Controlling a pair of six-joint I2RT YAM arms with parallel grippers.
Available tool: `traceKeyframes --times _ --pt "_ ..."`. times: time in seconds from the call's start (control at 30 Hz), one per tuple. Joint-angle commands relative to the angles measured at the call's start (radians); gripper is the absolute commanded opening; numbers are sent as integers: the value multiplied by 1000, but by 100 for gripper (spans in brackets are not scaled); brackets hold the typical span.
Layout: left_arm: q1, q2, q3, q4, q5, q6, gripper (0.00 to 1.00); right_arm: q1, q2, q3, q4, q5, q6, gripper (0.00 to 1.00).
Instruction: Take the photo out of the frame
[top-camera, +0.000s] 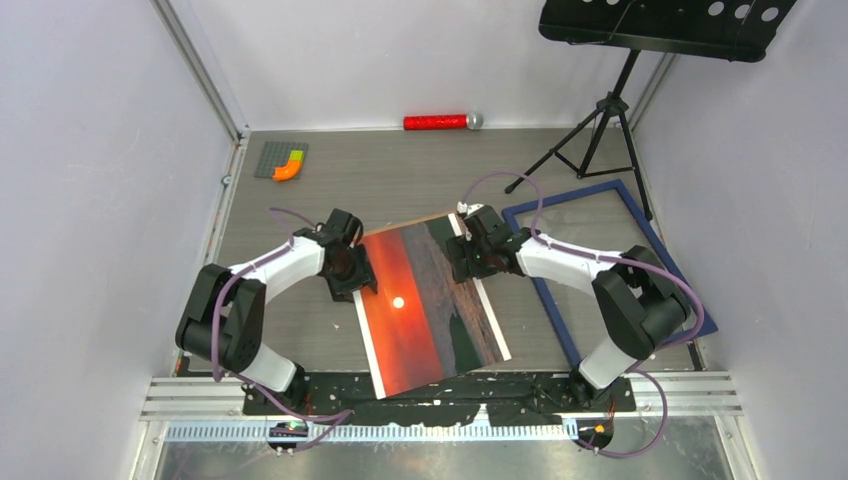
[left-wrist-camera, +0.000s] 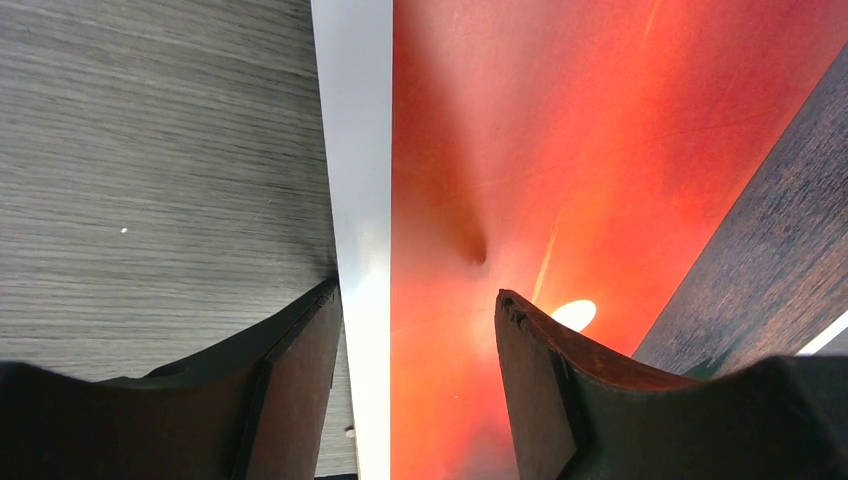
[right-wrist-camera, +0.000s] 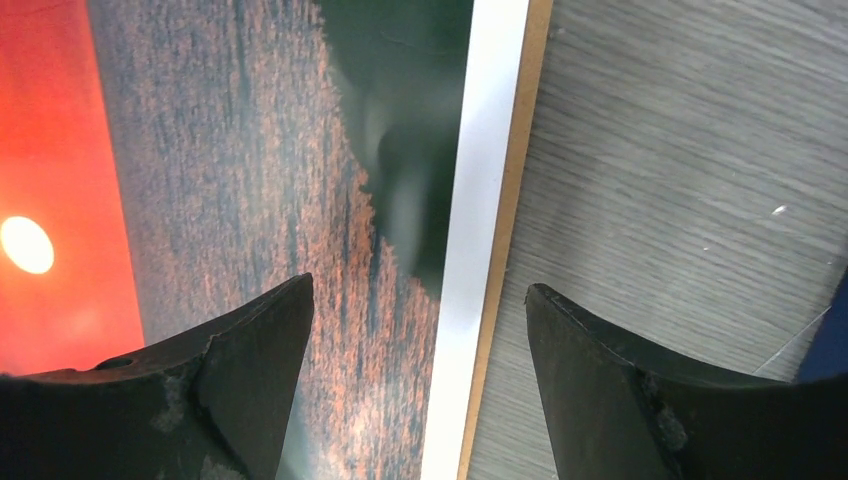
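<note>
Lying mid-picture in the top view, the photo (top-camera: 425, 300) sits apart from the dark blue frame (top-camera: 570, 195) at right, with the left gripper (top-camera: 350, 275) and right gripper (top-camera: 465, 255) poised over its long edges. In the left wrist view the fingers (left-wrist-camera: 300, 380) are partly open astride the white border (left-wrist-camera: 355, 150) and hold nothing. In the right wrist view the fingers (right-wrist-camera: 250, 350) are wide and empty above the brown backing board (right-wrist-camera: 518, 150) edge, so separating sheet from board looks like the next move.
</note>
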Motion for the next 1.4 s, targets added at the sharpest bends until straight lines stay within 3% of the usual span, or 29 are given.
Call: traceKeyframes --times 0.0,0.43,1.0,1.17,1.37 --pt "12 -17 -37 62 36 -3 60 0 24 45 -12 51 -30 83" --pt "33 -17 -72 108 80 -6 60 1 -22 24 25 -9 -15 82" --pt "39 -14 -75 121 93 -4 61 6 38 23 30 -59 0 82" --pt "44 -7 -85 162 137 2 62 8 78 7 40 -139 21 81" --pt "69 -25 -168 339 264 -10 67 16 85 -28 112 -304 61 81"
